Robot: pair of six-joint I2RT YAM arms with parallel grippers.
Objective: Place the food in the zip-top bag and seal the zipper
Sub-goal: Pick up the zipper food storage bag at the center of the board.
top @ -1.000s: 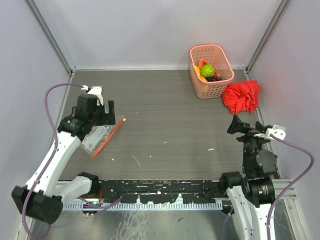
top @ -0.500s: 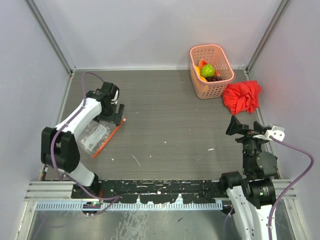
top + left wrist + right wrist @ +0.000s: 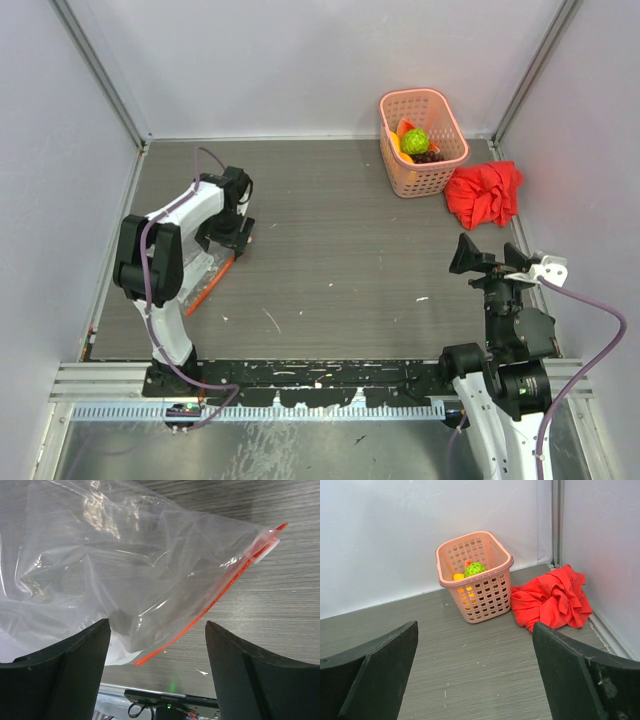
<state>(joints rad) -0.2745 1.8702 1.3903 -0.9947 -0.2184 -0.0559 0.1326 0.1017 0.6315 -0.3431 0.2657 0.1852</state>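
Observation:
The clear zip-top bag (image 3: 192, 272) lies flat at the left, its orange-red zipper (image 3: 212, 286) running diagonally along its right edge. In the left wrist view the bag (image 3: 115, 565) fills the upper frame, and the zipper (image 3: 200, 615) has a white slider near its far end. My left gripper (image 3: 229, 242) is open just above the bag's far end, and in its own view (image 3: 156, 625) it holds nothing. The food sits in the pink basket: the lime-green ball (image 3: 415, 140) (image 3: 475, 569), a yellow piece (image 3: 458, 576), an orange piece (image 3: 404, 127) and the dark grape bunch (image 3: 429, 156). My right gripper (image 3: 488, 256) (image 3: 475, 626) is open and empty, well short of the basket.
The pink lattice basket (image 3: 388, 130) (image 3: 480, 597) stands at the far right by the back wall. A crumpled red cloth (image 3: 485, 193) (image 3: 552, 602) lies right of it against the right wall. Walls enclose the table on three sides.
My left arm has swung in from the left, and its gripper has moved right and lower over the bag's zipper end. The right arm has barely moved.

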